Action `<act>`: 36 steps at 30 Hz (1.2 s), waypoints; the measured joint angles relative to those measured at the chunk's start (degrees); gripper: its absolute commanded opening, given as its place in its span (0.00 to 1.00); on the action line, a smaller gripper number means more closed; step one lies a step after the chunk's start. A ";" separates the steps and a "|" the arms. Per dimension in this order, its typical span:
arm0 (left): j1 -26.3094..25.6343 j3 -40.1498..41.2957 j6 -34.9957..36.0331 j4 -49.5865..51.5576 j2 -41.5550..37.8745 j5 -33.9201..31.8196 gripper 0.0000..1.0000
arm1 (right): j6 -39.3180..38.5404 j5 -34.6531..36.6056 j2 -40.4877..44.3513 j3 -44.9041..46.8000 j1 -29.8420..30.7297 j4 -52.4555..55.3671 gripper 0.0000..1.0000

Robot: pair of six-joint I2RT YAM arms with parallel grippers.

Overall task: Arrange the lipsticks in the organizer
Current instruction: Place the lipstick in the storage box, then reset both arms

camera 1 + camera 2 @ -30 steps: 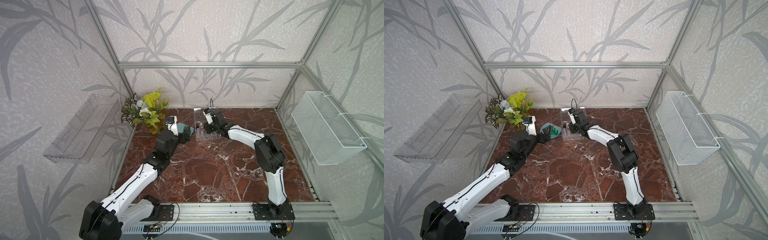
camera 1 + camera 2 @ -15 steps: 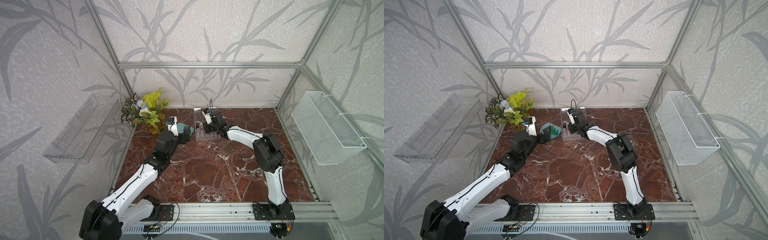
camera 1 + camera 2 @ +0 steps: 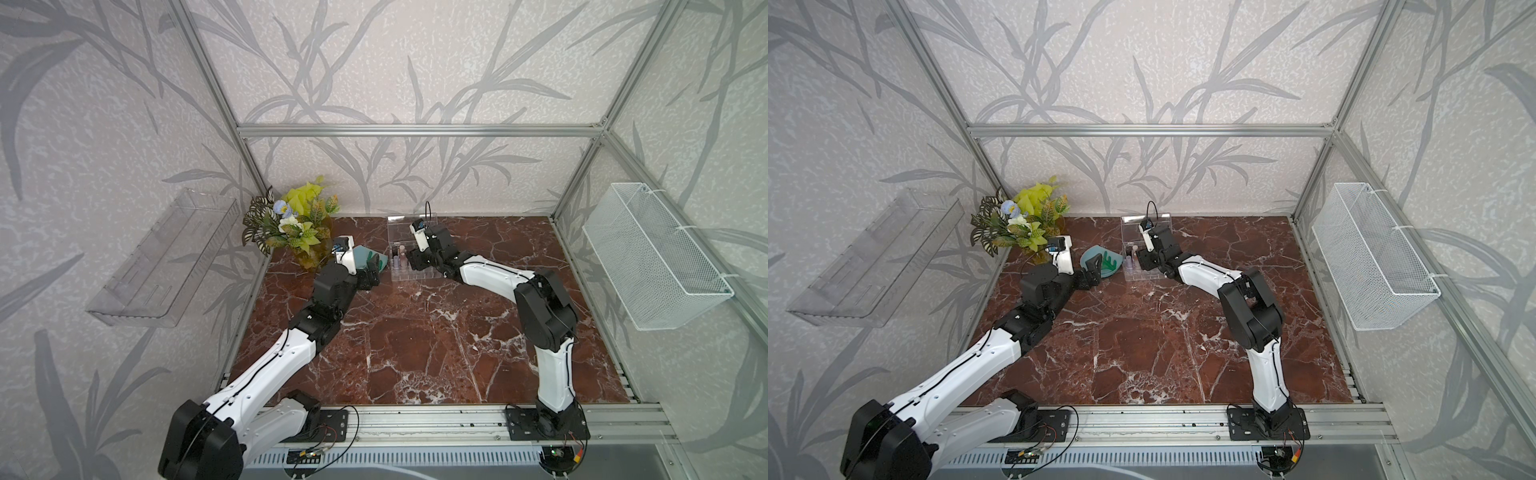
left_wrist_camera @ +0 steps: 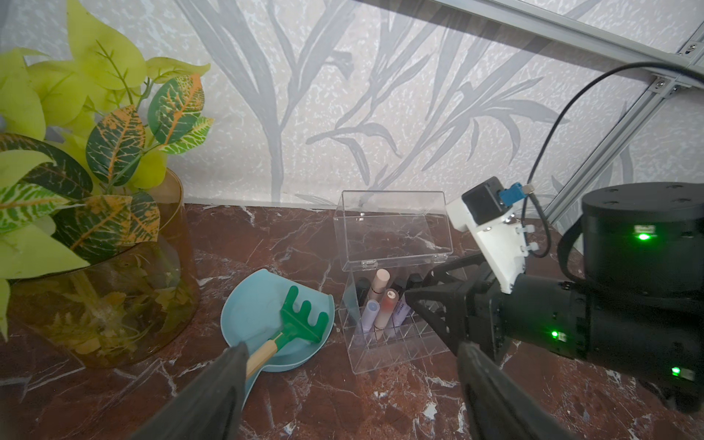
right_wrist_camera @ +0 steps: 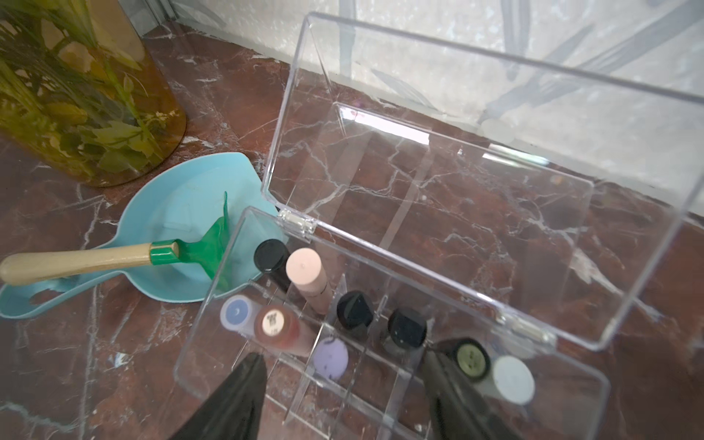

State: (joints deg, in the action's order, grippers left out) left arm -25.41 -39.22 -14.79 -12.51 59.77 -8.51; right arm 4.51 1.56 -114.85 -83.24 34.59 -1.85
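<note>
R gripper [image 5: 343,356] spread above organizer [image 5: 207,301] (lipsticks [image 5: 303,266] inside, lower ends blurry), L gripper [image 4: 353,344] spread nearby.

Organizer [image 5: 207,301]: clear gridded box that sat on the tabletop [image 5: 76,381].
Lid [image 5: 457,171]: hinged at the far edge and stood open.
Lipsticks [image 5: 304,266]: nine tubes stood in the compartments nearest the hinge. Three had black caps, one was pale pink, one red-brown, one lilac, one blue-topped, one white, and one was dark with a greenish top.
Right gripper [image 5: 343,358]: its dark fingers [image 5: 236,400] were spread wide above the box. They straddled the lilac tube [image 5: 330,358] and touched nothing.
Scoop [image 5: 171,213]: light blue, it lay just beside the box.
Rake [image 5: 205,244]: its green head rested in the scoop, with the wooden handle pointing away from the box.
Vase [image 5: 114,114]: amber glass, filled with leaves, it stood beyond the scoop.
</note>
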 measured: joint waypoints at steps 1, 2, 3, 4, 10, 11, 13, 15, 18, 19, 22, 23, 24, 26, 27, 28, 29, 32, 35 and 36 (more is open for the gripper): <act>0.00 0.46 0.15 -0.22 -0.42 0.02 0.88 | 0.17 0.20 2.16 1.03 0.13 0.61 0.79; 0.02 0.96 0.24 -0.59 -0.74 0.00 0.91 | 0.55 0.39 4.15 1.95 0.26 1.07 0.80; 0.02 1.51 0.42 -0.90 -1.14 -0.09 0.96 | 1.03 0.59 6.97 3.23 0.33 1.51 0.82; 0.02 1.79 0.70 -0.96 -1.22 -0.48 1.00 | 1.46 0.76 10.01 4.55 0.33 2.01 0.82; 0.39 2.01 1.62 -1.27 1.46 -8.39 1.00 | 3.52 1.42 28.70 13.92 0.00 4.74 0.90; 0.61 2.60 1.55 -1.92 1.88 -10.08 1.00 | 3.67 1.81 30.88 15.23 -0.24 5.33 0.92; 1.60 5.81 1.75 -5.20 2.12 -13.18 1.00 | 3.89 3.08 35.45 18.14 -1.33 7.76 0.98; 2.80 9.55 2.45 -8.35 2.36 -14.95 1.00 | 4.04 4.48 39.15 21.05 -3.34 10.08 0.99; 5.11 12.94 4.02 -10.25 4.50 -17.20 1.00 | 4.50 6.38 44.24 25.90 -8.63 13.05 0.99; 6.03 13.88 4.85 -10.75 5.14 -18.08 1.00 | 4.68 6.84 46.21 28.11 -11.08 13.33 0.99; 7.72 17.75 7.41 -14.67 5.22 -21.16 1.00 | 3.82 7.52 52.33 36.52 -17.11 10.88 0.99; 8.20 19.54 8.26 -17.00 5.01 -21.90 1.00 | 3.58 8.07 54.12 39.32 -18.21 9.46 0.99; 8.96 22.16 9.29 -19.93 4.61 -22.60 1.00 | 3.30 8.59 56.13 42.75 -19.28 7.67 0.99; 10.56 26.93 10.36 -24.55 4.07 -23.08 1.00 | 2.97 8.94 58.55 48.41 -21.27 4.37 0.99; 11.89 28.98 10.86 -26.25 4.04 -23.06 1.00 | 2.73 8.96 58.90 50.51 -22.05 2.91 0.99; 13.31 30.27 10.91 -26.97 4.04 -22.97 1.00 | 2.51 8.98 58.82 52.41 -22.91 1.53 0.99; 14.14 30.88 11.15 -27.50 4.04 -22.69 1.00 | 2.34 9.03 58.38 53.81 -23.67 0.31 0.99; 15.98 32.02 12.48 -33.07 4.22 -20.39 1.00 | 1.33 8.94 55.84 56.98 -25.81 -4.46 0.99; 17.25 31.93 14.21 -39.21 6.71 -16.09 1.00 | -0.20 8.35 52.65 61.11 -27.91 -12.87 0.99; 17.66 31.87 14.80 -40.83 7.93 -14.99 1.00 | -0.70 8.13 51.56 62.60 -28.50 -16.11 0.99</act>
State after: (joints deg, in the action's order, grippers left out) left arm -7.75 -7.35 0.01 -53.34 67.70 -23.51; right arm 3.81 9.69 -63.29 -20.64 6.09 -17.96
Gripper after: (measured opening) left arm 0.999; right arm 0.990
